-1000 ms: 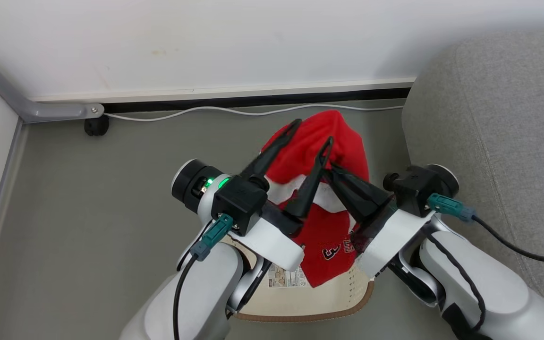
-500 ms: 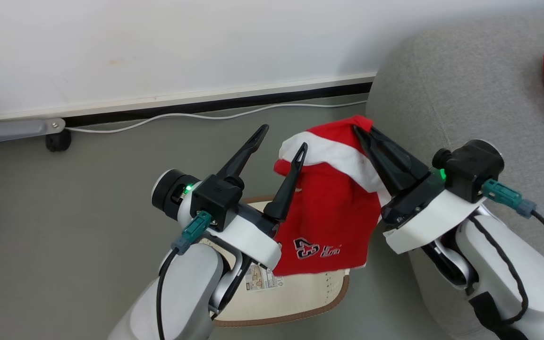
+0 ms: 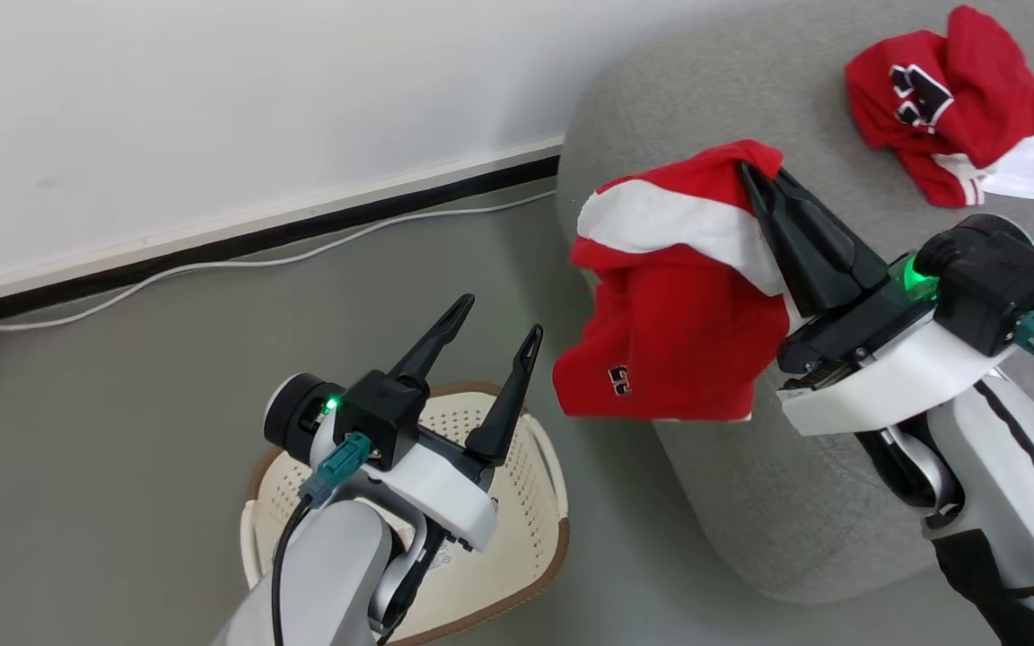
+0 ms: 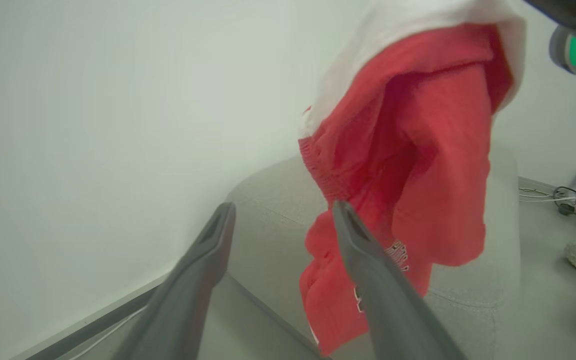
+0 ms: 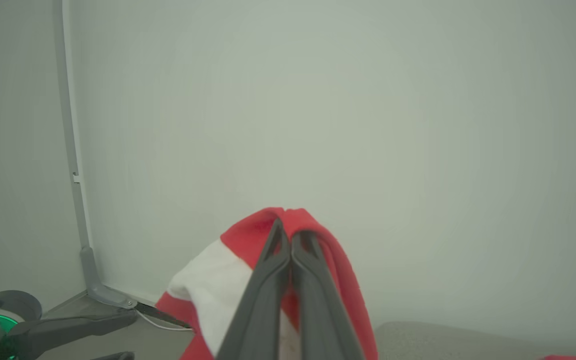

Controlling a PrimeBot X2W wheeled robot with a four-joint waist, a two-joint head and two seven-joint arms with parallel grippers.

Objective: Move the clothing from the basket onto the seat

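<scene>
Grey floor (image 3: 122, 404), white wall (image 3: 212, 90); grey woven sofa (image 3: 840, 520). Your right pincer (image 3: 748, 172) clamps a red white-trimmed garment (image 3: 661, 359) beyond the sofa's edge; left pincer (image 3: 499, 316) gapes empty. Releasing here could drop it floorward.

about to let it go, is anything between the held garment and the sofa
Nothing visible. The garment hangs from the shut fingers of the right gripper at the edge of the sofa, with bare grey fabric beside it. The second garment lies farther along the sofa, apart from it.
</scene>
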